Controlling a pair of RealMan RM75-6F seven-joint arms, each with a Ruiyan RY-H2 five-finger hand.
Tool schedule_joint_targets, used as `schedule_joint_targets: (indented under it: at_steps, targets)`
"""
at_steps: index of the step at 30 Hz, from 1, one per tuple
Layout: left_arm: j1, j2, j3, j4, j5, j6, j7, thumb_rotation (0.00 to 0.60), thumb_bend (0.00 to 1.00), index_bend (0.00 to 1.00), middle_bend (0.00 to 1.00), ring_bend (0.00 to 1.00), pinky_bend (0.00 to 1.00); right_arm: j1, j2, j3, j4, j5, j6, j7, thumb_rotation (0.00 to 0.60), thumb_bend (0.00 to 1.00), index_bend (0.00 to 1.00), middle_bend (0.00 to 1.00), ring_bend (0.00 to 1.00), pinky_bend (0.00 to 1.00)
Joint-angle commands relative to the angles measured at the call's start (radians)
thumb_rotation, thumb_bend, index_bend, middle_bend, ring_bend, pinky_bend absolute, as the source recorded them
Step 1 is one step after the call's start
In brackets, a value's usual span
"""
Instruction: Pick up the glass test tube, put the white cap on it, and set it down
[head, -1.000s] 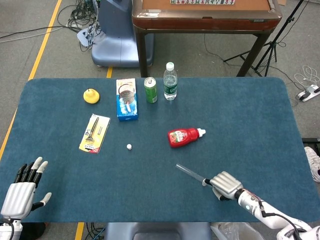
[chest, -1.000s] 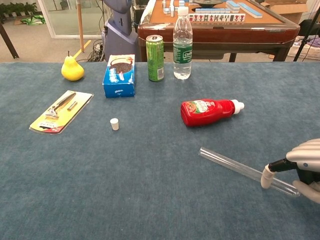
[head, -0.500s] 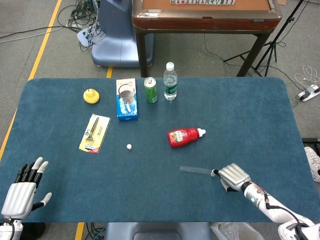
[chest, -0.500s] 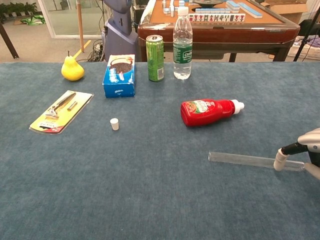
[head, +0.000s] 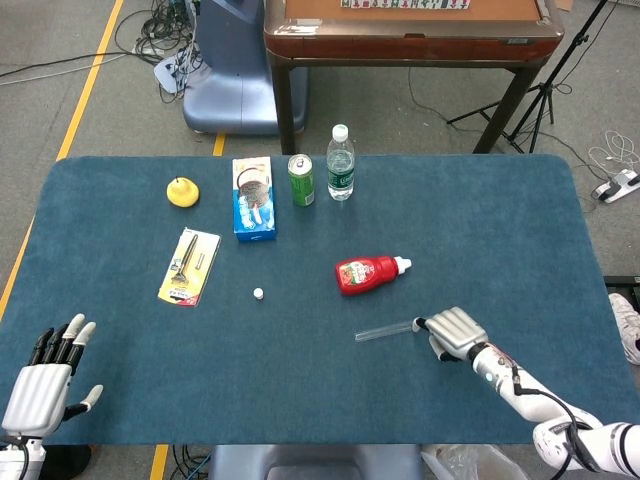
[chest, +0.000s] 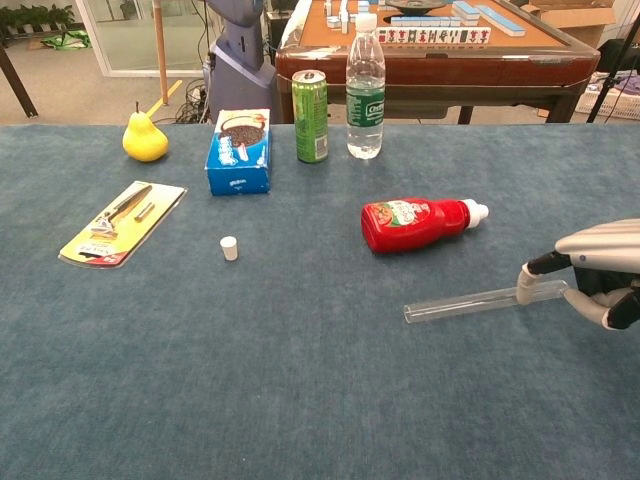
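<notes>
Holding item: right hand (head: 455, 330), lower-right of table, fingers curled round one end of the glass test tube (head: 385, 331); thumb tip pressed on the tube in chest view (chest: 527, 283). Grip at the very end only; rest of tube sticks out free.

Tube axis: long, runs from the hand toward approx. 9 o'clock in head view, far end dipping slightly toward the cloth. Cannot tell if that far tip touches the table. Which end is the open mouth: cannot tell.

Key relation: white cap (head: 258, 294) lies well apart from the tube, toward approx. 10 o'clock from the tube's free end, standing on the cloth by itself. Left hand (head: 48, 380) sits at lower-left edge, fingers spread, holding nothing; cap lies approx. 2 o'clock from it. Judgement: cap sits roughly between both hands; the free left is the likely one to fetch it, since the right is occupied.

Materials/shapes:
- tube: clear glass, thin cylinder, smooth, prob. slippery and fragile.
- cap: small white stub, likely plastic, light.
- table (head: 480, 220): blue felt-like cloth, matte, some friction.
- red sauce bottle (head: 370, 273): lying on its side, just past the tube at approx. 12 o'clock; glossy plastic, white nozzle.
</notes>
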Motion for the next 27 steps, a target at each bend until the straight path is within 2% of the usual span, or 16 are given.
schedule_joint_targets:
  at_steps: [1,11,27]
  targets:
    - [0.001,0.000,0.001,0.001,-0.001,0.000,-0.001,0.600,0.20,0.00,0.00,0.00,0.00,0.007,-0.011,0.003,0.008,0.009,-0.005,-0.003,0.600,1.00,0.27,1.00,1.00,1.00]
    - [-0.006,-0.004,-0.002,0.007,-0.002,-0.009,-0.007,0.600,0.20,0.00,0.00,0.00,0.00,0.014,-0.033,0.016,0.024,0.030,0.011,-0.002,0.600,1.00,0.27,1.00,1.00,1.00]
    - [0.005,-0.001,0.003,0.012,-0.005,0.003,-0.016,0.600,0.20,0.00,0.00,0.00,0.00,0.051,-0.119,0.040,0.037,-0.010,-0.003,0.011,0.600,1.00,0.27,1.00,1.00,1.00]
